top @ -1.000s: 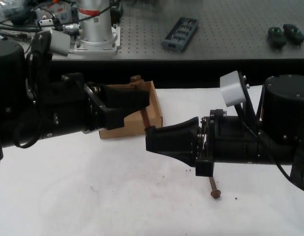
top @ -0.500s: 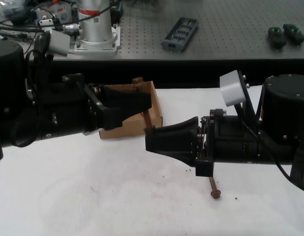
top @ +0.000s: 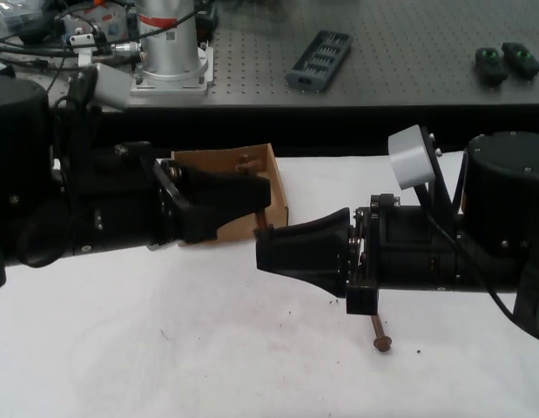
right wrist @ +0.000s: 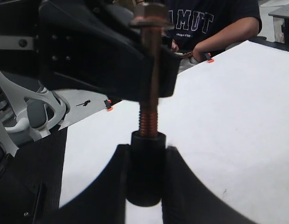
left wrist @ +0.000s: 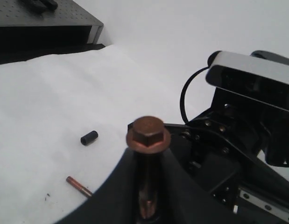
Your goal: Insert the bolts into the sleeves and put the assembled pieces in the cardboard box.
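A copper bolt (left wrist: pixel 148 135) with a hex head stands upright in my left gripper (left wrist: pixel 146 186), which is shut on its shank. In the right wrist view the bolt's (right wrist: pixel 149 70) threaded end meets the top of a black sleeve (right wrist: pixel 145 170). My right gripper (right wrist: pixel 145 175) is shut on that sleeve. In the high view the left gripper (top: pixel 257 197) and right gripper (top: pixel 262 237) meet at mid-bench, with the bolt (top: pixel 259 219) between them. They overlap the front right part of the cardboard box (top: pixel 218 158) in that view.
A loose bolt (top: pixel 380 338) lies on the white sheet under the right arm. The left wrist view shows a loose bolt (left wrist: pixel 79 185) and a spare black sleeve (left wrist: pixel 89 137) nearby. A dark perforated bench with a slotted rack (top: pixel 320 58) lies behind.
The left arm has come down and pulled back a little with the bolt, uncovering more of the box. The right arm has kept still.
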`<move>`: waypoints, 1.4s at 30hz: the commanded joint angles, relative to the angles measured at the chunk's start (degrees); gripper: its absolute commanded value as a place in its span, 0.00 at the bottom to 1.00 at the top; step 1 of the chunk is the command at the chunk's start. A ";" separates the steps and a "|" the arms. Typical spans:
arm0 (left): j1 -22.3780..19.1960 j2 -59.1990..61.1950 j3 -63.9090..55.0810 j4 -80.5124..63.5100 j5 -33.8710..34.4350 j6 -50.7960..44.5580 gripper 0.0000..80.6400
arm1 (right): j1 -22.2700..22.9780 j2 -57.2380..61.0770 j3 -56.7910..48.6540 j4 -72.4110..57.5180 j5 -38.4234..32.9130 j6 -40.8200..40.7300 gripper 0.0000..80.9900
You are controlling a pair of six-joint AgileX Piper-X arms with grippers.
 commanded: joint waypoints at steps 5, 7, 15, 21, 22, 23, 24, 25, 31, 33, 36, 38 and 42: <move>-0.30 -0.19 -0.24 1.38 1.98 5.66 0.01 | -0.20 -0.23 -0.70 -2.43 2.19 1.90 0.04; -0.30 -0.19 -0.24 1.38 1.84 6.82 0.01 | -0.20 -0.23 -0.70 -2.43 2.19 1.90 0.04; -0.30 -0.19 -0.24 0.90 1.27 9.94 0.15 | -0.39 -0.23 -0.70 -2.43 2.19 1.88 0.04; -0.30 -0.19 -0.24 0.84 -5.91 9.82 0.66 | -2.11 -0.36 -0.70 -2.43 2.19 1.88 0.04; -0.30 -0.19 -0.24 0.84 -7.73 9.82 0.66 | -2.44 -0.36 -0.70 -2.43 2.19 1.88 0.04; -0.30 -0.33 -0.34 0.84 -8.83 9.82 0.66 | -2.70 -0.36 -0.90 -2.43 2.19 1.88 0.04; -0.30 -0.42 -0.27 0.84 -9.80 9.82 0.65 | -3.01 -0.36 -1.19 -2.43 2.19 1.88 0.04; -0.30 -0.65 -0.47 0.97 -10.42 9.82 0.63 | -3.08 -0.36 -1.41 -2.25 2.19 1.88 0.04; -0.02 -2.16 -3.40 1.29 -15.57 12.58 0.62 | -3.24 -0.11 -4.23 -0.77 2.20 0.00 0.04; 0.48 -3.36 -4.89 2.04 -18.03 12.32 0.62 | -3.24 0.83 -5.86 1.82 3.62 -1.26 0.04; 1.22 -6.95 -6.64 7.54 -18.91 12.48 0.57 | -3.47 4.21 -9.60 5.75 4.70 -2.57 0.04; 1.19 -9.78 -6.91 12.47 -20.11 13.43 0.53 | -3.62 7.46 -12.71 6.63 4.72 -1.99 0.04; 1.19 -16.45 -6.91 23.33 -26.88 14.14 0.52 | -3.83 15.81 -22.28 9.85 7.35 1.96 0.04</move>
